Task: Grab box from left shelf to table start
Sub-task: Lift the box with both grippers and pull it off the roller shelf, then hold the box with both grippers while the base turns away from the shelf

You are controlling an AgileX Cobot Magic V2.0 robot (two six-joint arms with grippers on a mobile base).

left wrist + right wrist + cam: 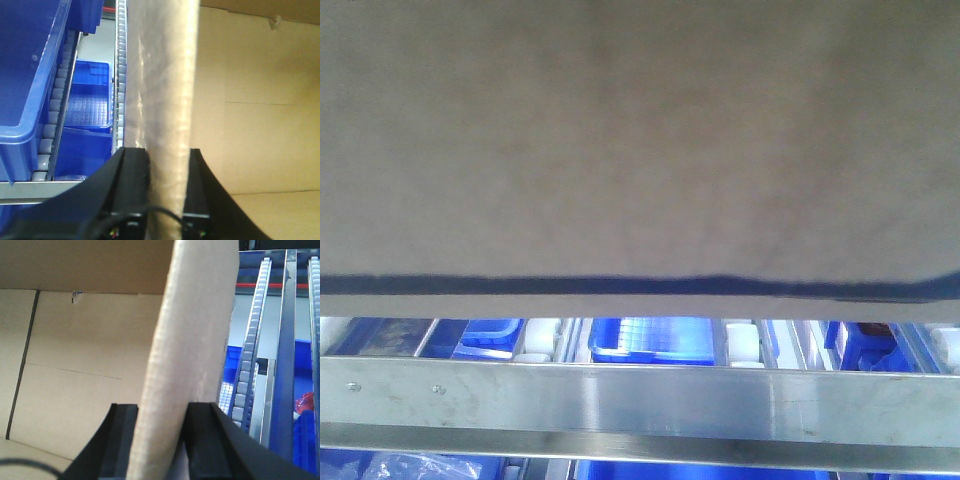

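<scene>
Two grips are set: the left hand (167,165) and right hand (160,415) each clamp a cardboard wall of the box (640,140), which fills the front view just above the shelf rail (640,395), blue bins (645,340) beyond, the carry to the surface seemingly yet to come.

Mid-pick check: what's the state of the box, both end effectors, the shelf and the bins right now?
box: open-topped, a wall clamped by each end effector.
left end effector: shut on a box wall.
right end effector: shut on a box wall.
left shelf: level, just below the box; contact with it unclear.
blue bins: sitting on roller tracks behind the shelf front.
</scene>
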